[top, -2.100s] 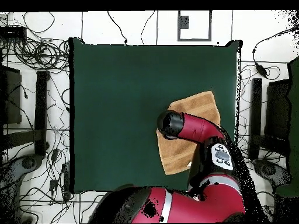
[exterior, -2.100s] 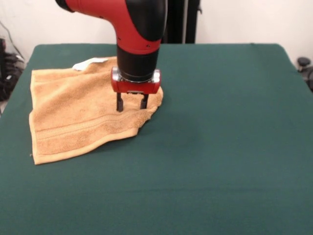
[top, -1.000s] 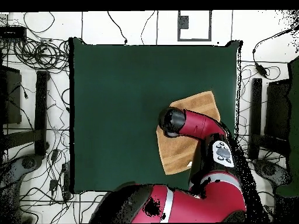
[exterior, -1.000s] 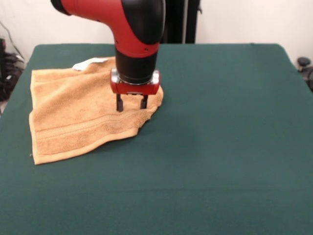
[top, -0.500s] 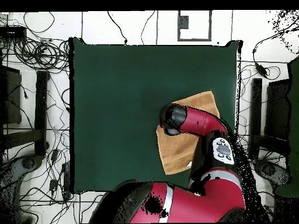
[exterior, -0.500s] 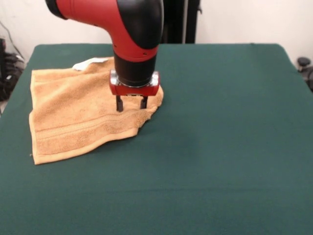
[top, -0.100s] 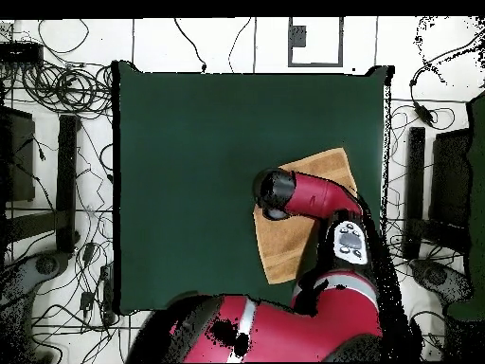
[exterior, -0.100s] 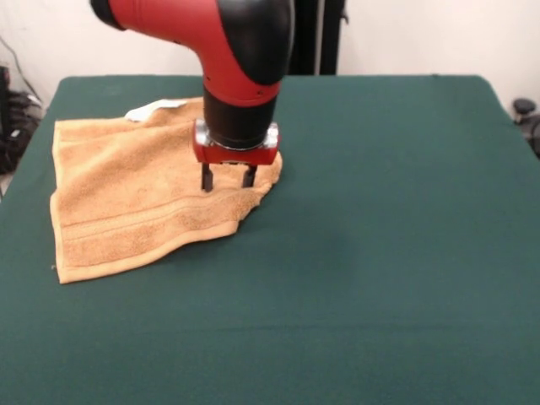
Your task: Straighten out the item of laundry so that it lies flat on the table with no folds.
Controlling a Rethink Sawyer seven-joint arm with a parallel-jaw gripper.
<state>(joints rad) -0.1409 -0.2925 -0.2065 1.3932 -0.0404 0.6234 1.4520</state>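
A: Where is the towel (exterior, -0.100s: pixel 139 198) lying at this moment?

B: We are seeing it on the desk (exterior, -0.100s: pixel 380 253), toward one side edge, and not in the middle. In the front view most of it is lying spread, with a border band running near its front end. A small white tag (exterior, -0.100s: pixel 152 108) is showing at its back edge.

A: And the hand (exterior, -0.100s: pixel 228 183)?

B: It is pointing straight down over the towel's inner edge, where the cloth is looking bunched and wavy. Its two fingers (exterior, -0.100s: pixel 206 177) are standing wide apart, almost fully open, with nothing between them. The tips are very near to the cloth, but we cannot tell if they are touching it.

A: Why is it waiting there?

B: We are judging that this crumpled edge is the part that is keeping the towel from being flat, so the hand is placing itself there to pinch it and draw it outward, toward the free desk.

A: Is the overhead view helping?

B: Only a little. The arm (top, -0.100s: pixel 313 194) is covering that same edge there.
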